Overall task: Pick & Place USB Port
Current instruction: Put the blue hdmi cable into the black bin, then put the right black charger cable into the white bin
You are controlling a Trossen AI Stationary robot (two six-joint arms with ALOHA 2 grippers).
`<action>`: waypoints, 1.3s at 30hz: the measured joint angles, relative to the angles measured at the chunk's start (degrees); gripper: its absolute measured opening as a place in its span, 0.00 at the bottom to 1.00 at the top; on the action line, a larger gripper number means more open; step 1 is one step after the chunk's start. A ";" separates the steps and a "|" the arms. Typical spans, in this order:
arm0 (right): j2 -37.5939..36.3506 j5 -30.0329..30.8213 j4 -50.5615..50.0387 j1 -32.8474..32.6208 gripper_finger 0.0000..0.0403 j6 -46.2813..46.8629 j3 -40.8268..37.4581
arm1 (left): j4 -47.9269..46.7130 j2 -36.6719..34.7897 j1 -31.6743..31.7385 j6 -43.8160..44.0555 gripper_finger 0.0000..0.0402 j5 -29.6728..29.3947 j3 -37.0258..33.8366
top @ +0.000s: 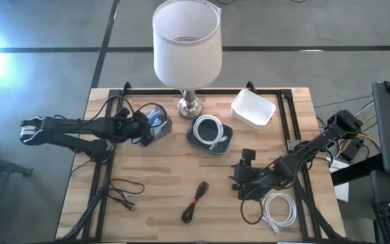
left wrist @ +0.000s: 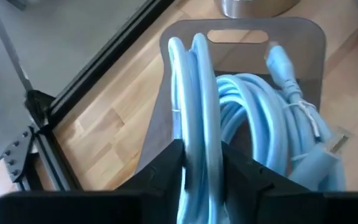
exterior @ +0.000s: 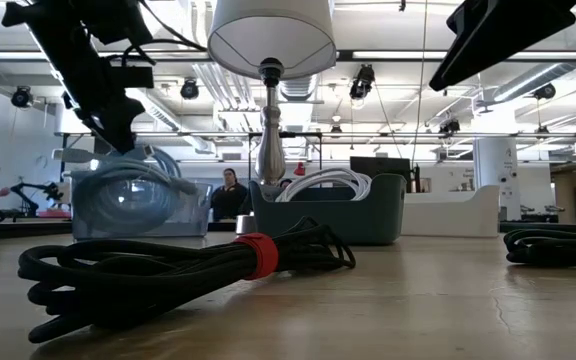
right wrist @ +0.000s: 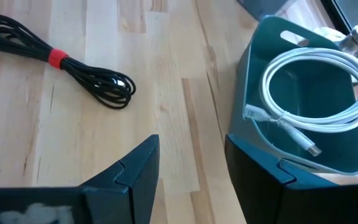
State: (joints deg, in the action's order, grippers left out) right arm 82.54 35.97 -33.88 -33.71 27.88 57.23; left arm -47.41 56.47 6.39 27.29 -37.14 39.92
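Observation:
A coiled light blue USB cable [left wrist: 253,118] lies in a clear grey bin [top: 160,120] at the table's far left, also seen in the low view [exterior: 133,200]. My left gripper [top: 145,127] is over this bin, shut on a loop of the cable. A white cable [top: 210,131] lies in a dark teal bin [right wrist: 328,155] by the lamp base. My right gripper [top: 240,177] is open and empty, well above the table at the near right, its fingers pointing toward the teal bin. My left gripper pinches two side-by-side strands of the blue cable's coil [left wrist: 196,134] between its two fingers. The fingers come from above, slanting in from the table's left side, and lie across the strands. The rest of the coil, with its plug [left wrist: 278,62], sits in the bin.
A lamp [top: 187,47] stands at the far middle. A white bin [top: 253,108] is at the far right. A black cable with a red tie [top: 195,202] lies at the near middle, a white cable [top: 279,209] near right, a thin black cable [top: 124,193] near left.

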 joint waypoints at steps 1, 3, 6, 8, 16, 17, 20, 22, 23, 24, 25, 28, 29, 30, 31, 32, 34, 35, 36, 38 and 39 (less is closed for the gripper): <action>0.00 0.00 0.07 0.00 0.44 0.02 0.00 | 0.10 0.00 0.00 -0.01 0.27 0.50 0.00; 0.01 -0.01 0.21 0.00 0.44 0.10 0.00 | 0.63 0.00 -0.02 -0.04 0.30 0.71 0.00; 0.02 -0.15 0.35 0.00 0.44 0.37 0.00 | 0.93 0.19 -0.02 -0.15 0.35 0.67 -0.02; 0.02 -1.00 0.41 0.02 0.44 0.76 0.00 | 1.22 0.49 -0.02 -0.28 0.39 0.65 0.00; 0.02 -12.92 0.44 1.20 0.44 3.29 -0.13 | 7.28 1.03 -0.08 -2.47 0.51 0.56 -0.01; 0.05 -14.35 0.45 1.31 0.44 4.21 -0.37 | 8.62 1.03 -0.11 -3.63 0.51 0.40 -0.02; 0.76 -17.15 0.43 1.38 0.44 5.67 -1.53 | 13.72 1.03 -0.13 -6.72 0.52 0.11 0.00; 1.56 -18.19 0.26 1.49 0.44 5.82 -2.62 | 17.48 1.03 -0.13 -8.60 0.52 0.09 0.00; 2.10 -18.78 0.40 1.54 0.44 5.94 -3.13 | 19.18 1.03 -0.15 -9.64 0.52 0.12 0.00; 2.74 -19.69 0.36 1.71 0.44 6.19 -3.61 | 20.83 1.03 -0.15 -10.60 0.52 0.22 0.00; 3.38 -20.94 0.26 1.90 0.44 6.40 -4.13 | 22.45 1.03 -0.18 -11.57 0.52 0.45 0.00; 5.48 -25.71 0.29 2.75 0.44 7.37 -4.57 | 26.97 1.03 -0.19 -13.69 0.52 2.46 0.00; 6.16 -26.80 0.25 2.91 0.44 7.68 -4.64 | 28.43 1.03 -0.21 -13.96 0.52 3.32 0.00; 6.98 -27.72 0.23 3.13 0.44 7.78 -4.66 | 29.73 1.03 -0.24 -14.05 0.52 4.24 0.00; 7.73 -28.60 0.25 3.27 0.44 7.77 -4.66 | 30.85 1.03 -0.24 -14.12 0.52 5.18 0.00; 8.53 -29.29 0.21 3.39 0.44 7.77 -4.66 | 31.70 1.03 -0.24 -14.14 0.52 5.88 0.00; 9.95 -30.31 0.19 3.65 0.44 7.72 -4.66 | 33.19 1.03 -0.24 -14.13 0.52 7.62 0.00; 10.62 -30.54 0.19 3.79 0.44 7.71 -4.66 | 33.60 1.03 -0.24 -14.14 0.52 8.31 0.00; 11.29 -30.64 0.16 3.99 0.44 7.67 -4.66 | 33.89 1.03 -0.24 -14.13 0.52 8.98 0.00; 12.50 -30.65 0.04 4.59 0.44 7.17 -4.66 | 33.88 1.03 -0.24 -14.12 0.52 9.91 0.00; 13.05 -30.64 0.03 4.91 0.44 6.89 -4.66 | 33.90 1.03 -0.25 -14.12 0.52 10.35 0.00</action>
State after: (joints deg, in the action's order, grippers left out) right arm 95.59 5.32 -33.86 -28.81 34.77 52.58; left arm -13.51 57.49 6.14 13.17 -26.79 39.92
